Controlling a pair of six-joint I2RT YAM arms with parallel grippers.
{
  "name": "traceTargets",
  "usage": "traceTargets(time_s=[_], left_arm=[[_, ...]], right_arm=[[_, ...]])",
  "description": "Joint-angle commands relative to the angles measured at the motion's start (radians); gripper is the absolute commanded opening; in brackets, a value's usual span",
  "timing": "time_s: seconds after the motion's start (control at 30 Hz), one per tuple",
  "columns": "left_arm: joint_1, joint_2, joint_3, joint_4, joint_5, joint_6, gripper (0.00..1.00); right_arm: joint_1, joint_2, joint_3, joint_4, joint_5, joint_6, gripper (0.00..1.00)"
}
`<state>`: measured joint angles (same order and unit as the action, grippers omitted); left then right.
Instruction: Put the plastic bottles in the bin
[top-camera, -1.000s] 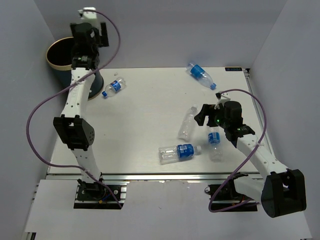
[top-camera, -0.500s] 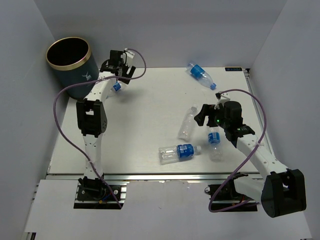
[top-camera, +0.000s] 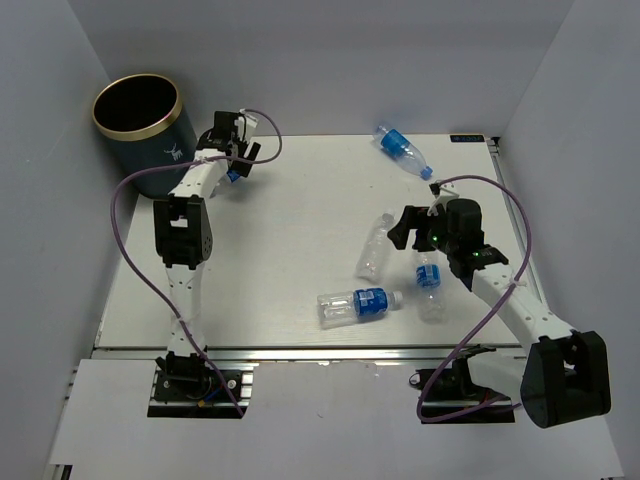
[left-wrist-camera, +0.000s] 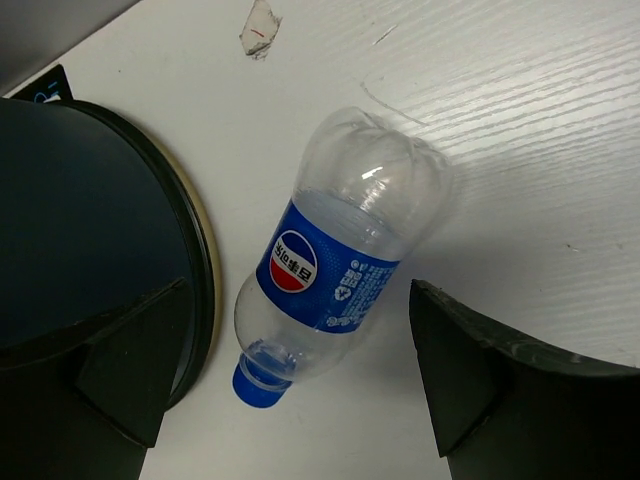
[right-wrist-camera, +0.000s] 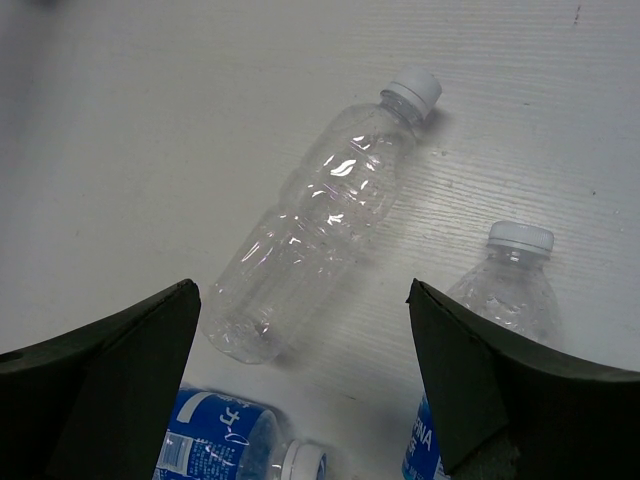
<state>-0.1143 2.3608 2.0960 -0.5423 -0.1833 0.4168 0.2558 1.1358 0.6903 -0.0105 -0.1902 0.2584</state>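
The dark teal bin (top-camera: 166, 158) with a gold rim stands at the table's far left corner. My left gripper (top-camera: 233, 150) hangs open just right of it, over a blue-labelled plastic bottle (left-wrist-camera: 335, 255) lying on the table. That bottle lies between the open fingers of the left gripper (left-wrist-camera: 300, 285), cap toward the camera, with the bin (left-wrist-camera: 80, 200) at its left. My right gripper (top-camera: 408, 228) is open above a clear unlabelled bottle (top-camera: 375, 248). In the right wrist view that unlabelled bottle (right-wrist-camera: 320, 220) lies slanted ahead of the open right gripper (right-wrist-camera: 300, 290).
A blue-labelled bottle (top-camera: 357, 304) lies near the front middle, another (top-camera: 430, 285) under my right forearm, and a third (top-camera: 402, 147) at the far edge. White walls enclose the table on the left, back and right. A small paper scrap (left-wrist-camera: 260, 25) lies past the left bottle.
My left arm has swung from above the bin down and right to the bottle beside it. The right arm has hardly moved. No bottle has shifted.
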Motion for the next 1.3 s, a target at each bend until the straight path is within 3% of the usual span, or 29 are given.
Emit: traceTargets(time_s=[0.0,0.23,0.37,0.4,0.5,0.6,0.73,0.87,1.0,1.13,1.17,1.2,1.27], left_arm=[[0.015,0.029,0.005,0.012,0.018,-0.026,0.98],[0.022,0.08,0.019,-0.013,0.09,-0.055,0.97],[0.021,0.075,0.078,-0.073,0.11,-0.091,0.66],[0.015,0.034,0.073,-0.077,0.119,-0.102,0.5],[0.001,-0.061,0.042,-0.036,0.108,-0.113,0.36],[-0.008,-0.217,-0.008,0.033,0.079,-0.159,0.35],[-0.005,-0.36,0.041,0.083,-0.077,-0.314,0.4],[0.014,-0.466,0.03,0.217,-0.346,-0.423,0.41],[0.088,-0.454,0.082,0.287,-0.401,-0.51,0.41],[0.172,-0.362,0.212,0.306,-0.481,-0.48,0.43],[0.185,-0.347,0.228,0.315,-0.484,-0.475,0.48],[0.195,-0.318,0.24,0.333,-0.508,-0.474,0.64],[0.217,-0.298,0.262,0.338,-0.513,-0.481,0.84]], right_arm=[[0.002,0.002,0.051,-0.014,-0.012,0.001,0.89],[0.003,-0.064,0.022,0.0,-0.006,0.007,0.89],[0.002,-0.099,0.009,0.038,-0.006,0.018,0.89],[0.003,-0.105,0.002,0.049,-0.006,0.019,0.89],[0.002,-0.12,-0.003,0.052,0.001,0.021,0.89],[0.002,-0.123,-0.006,0.055,0.008,0.022,0.89],[0.002,-0.116,-0.009,0.064,0.012,0.035,0.89],[0.002,-0.104,-0.006,0.061,-0.012,0.038,0.89],[0.002,-0.093,0.005,0.064,-0.101,0.035,0.89],[0.019,-0.07,0.026,0.044,-0.12,0.009,0.89],[0.034,-0.05,0.032,0.026,-0.115,0.001,0.89],[0.043,-0.041,0.044,0.02,-0.094,-0.002,0.89],[0.075,-0.007,0.061,-0.017,-0.066,-0.011,0.89]])
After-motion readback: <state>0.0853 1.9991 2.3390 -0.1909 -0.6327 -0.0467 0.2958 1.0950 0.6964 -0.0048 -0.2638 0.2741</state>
